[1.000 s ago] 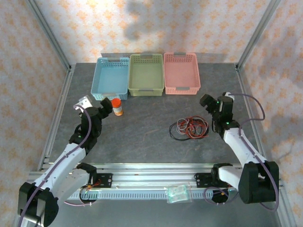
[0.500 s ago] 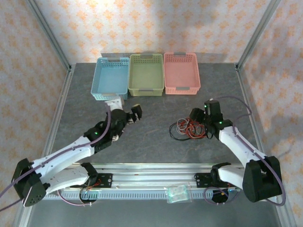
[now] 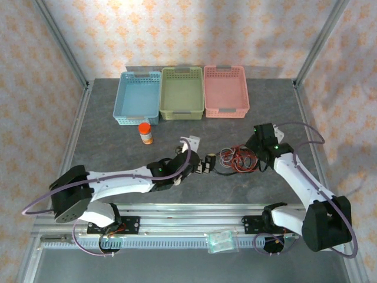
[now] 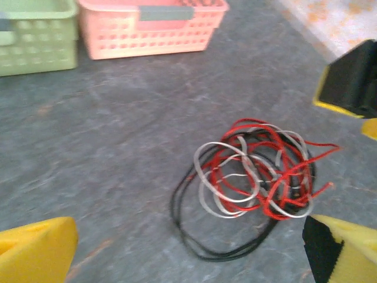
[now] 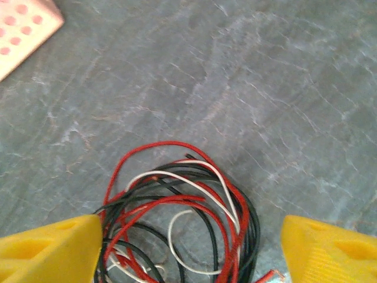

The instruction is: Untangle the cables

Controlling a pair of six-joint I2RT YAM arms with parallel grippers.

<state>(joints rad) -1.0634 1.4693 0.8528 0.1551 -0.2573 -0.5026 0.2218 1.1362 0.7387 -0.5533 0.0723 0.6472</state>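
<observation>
The left claw is spread wide and pinches nothing. It sits just beside the tangle at its 9 o'clock edge in the top view. The right claw is also spread, with its yellow fingertips on either side of the wires and nothing between them gripped. It hangs low over the tangle's 3 o'clock side.

The cables lie between the two claws in one loose knot on the grey tabletop, towards 4 o'clock from its middle and well apart from the baskets at 12 o'clock. Red, black and pale grey strands cross over one another.

They look thin, limp and very light, so a pull on one strand will likely drag the whole bunch across the smooth surface unless the other claw pins it. The best holds seem to be the outer loops. One is the black loop bulging out at 7 o'clock in the left wrist view. The other is the red arc at 12 o'clock in the right wrist view. Grabbing the dense middle risks tightening the knot.
</observation>
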